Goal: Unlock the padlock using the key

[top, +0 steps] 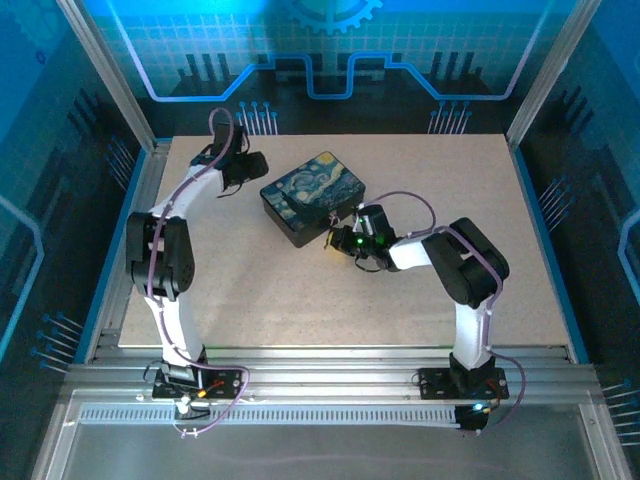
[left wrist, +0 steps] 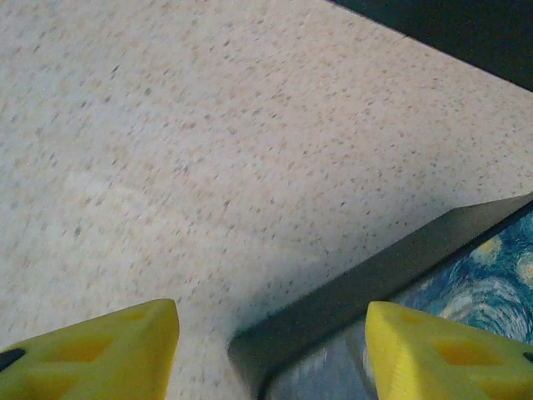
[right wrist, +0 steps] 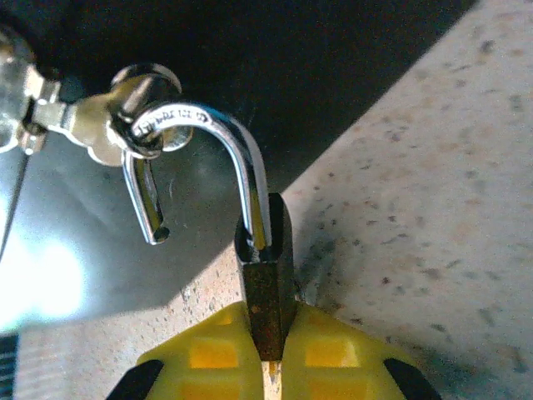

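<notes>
In the right wrist view my right gripper (right wrist: 268, 337) is shut on the padlock (right wrist: 266, 275), pinching its dark body between the yellow fingertips. Its shiny shackle (right wrist: 237, 146) stands open, with the free end out of the body and the curve hooked through the metal hasp ring (right wrist: 150, 125) on the painted box. A small silvery sliver (right wrist: 303, 290) sticks out at the body's right side; I cannot tell if it is the key. From above, the right gripper (top: 342, 240) sits at the box's near side. My left gripper (left wrist: 271, 323) is open over the box's corner (left wrist: 275, 342).
The dark box with the swirling blue-yellow print (top: 312, 195) lies mid-table, angled. The left gripper (top: 243, 165) hovers at its far-left corner. The speckled tabletop (top: 250, 290) has free room in front and to the right. Metal rails (top: 330, 385) run along the near edge.
</notes>
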Robot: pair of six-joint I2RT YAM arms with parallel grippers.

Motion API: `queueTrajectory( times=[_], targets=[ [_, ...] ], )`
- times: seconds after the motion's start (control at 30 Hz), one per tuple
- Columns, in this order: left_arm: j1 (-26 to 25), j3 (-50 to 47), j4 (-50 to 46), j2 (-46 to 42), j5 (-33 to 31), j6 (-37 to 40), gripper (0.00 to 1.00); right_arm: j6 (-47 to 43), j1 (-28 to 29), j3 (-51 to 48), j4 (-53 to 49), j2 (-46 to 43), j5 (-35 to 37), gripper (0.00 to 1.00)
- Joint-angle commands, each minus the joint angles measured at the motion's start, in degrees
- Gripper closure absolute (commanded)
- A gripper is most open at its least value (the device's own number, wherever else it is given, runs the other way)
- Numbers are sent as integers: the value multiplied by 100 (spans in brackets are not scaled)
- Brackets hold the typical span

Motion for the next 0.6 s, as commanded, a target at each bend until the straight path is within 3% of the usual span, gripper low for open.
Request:
queueTrajectory(
  times=[0.0, 0.17, 0.4, 0.57],
  targets=[
    [-177, 184, 570, 263, 604, 932, 38, 1041, -18, 16, 751, -114, -179, 96],
    [-635, 148, 537, 463, 1121, 1743, 39, 1821, -38, 56, 912, -84, 58, 95],
    [-995, -109, 293, 542, 555, 2263, 40, 1910, -369, 152, 660, -96, -223, 92],
    [-1185, -425, 143, 448, 325, 2469, 42, 2053, -857, 57, 1260, -1, -689, 92]
  ],
)
